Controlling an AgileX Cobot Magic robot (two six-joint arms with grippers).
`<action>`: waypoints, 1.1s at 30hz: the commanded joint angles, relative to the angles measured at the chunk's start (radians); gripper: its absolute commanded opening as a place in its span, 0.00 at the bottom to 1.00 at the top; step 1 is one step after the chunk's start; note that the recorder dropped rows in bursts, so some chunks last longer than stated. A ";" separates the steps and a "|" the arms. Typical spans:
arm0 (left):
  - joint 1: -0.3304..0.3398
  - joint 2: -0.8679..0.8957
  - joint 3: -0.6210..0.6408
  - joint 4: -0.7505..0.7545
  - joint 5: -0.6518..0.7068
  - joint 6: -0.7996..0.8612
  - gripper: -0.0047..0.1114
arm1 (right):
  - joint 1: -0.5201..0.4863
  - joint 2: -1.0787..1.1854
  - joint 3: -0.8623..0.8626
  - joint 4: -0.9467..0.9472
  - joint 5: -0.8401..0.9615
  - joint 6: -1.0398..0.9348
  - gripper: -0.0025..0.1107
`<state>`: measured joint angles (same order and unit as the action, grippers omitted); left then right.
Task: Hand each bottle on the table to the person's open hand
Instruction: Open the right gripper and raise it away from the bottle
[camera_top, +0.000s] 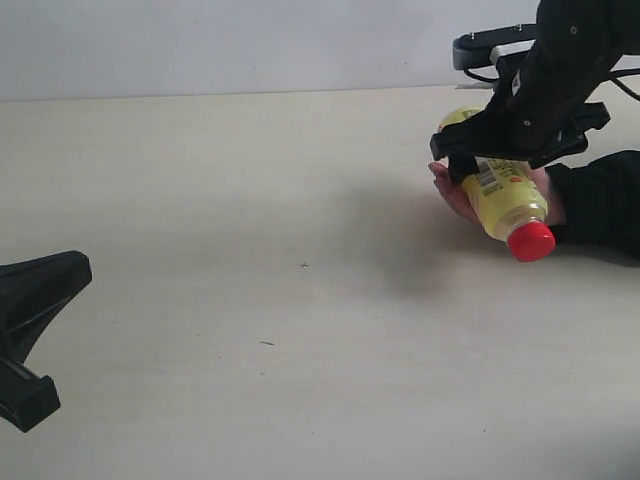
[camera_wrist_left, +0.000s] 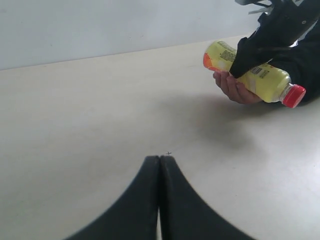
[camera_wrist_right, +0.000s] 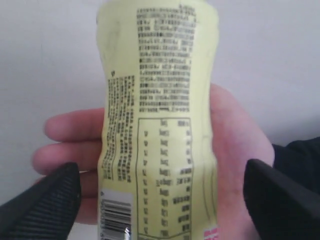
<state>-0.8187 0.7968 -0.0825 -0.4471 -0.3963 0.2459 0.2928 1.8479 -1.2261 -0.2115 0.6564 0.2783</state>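
Wrist view: yellow bottle (camera_wrist_right: 157, 100) on hand (camera_wrist_right: 235, 160), right gripper (camera_wrist_right: 162, 200) spread; exterior — red cap (camera_top: 531, 241)

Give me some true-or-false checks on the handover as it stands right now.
1. The yellow bottle lies across the person's open hand. True.
2. Its red cap points toward the back wall. False: it points toward the front of the exterior view.
3. The right gripper is clamped on the bottle. False: its fingers stand apart, with a gap on each side.
4. The left gripper is shut and holds nothing. True.
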 joint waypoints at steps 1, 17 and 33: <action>0.002 -0.006 0.003 -0.009 -0.017 -0.004 0.04 | -0.003 -0.064 0.002 -0.009 -0.016 -0.012 0.76; 0.002 -0.006 0.003 -0.009 -0.017 -0.004 0.04 | -0.003 -0.341 0.075 0.133 0.036 -0.142 0.02; 0.002 -0.006 0.003 -0.009 -0.017 -0.004 0.04 | -0.003 -0.955 0.778 0.240 -0.784 -0.145 0.02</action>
<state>-0.8187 0.7968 -0.0825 -0.4471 -0.3963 0.2459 0.2928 0.9743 -0.5292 0.0280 -0.0130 0.1312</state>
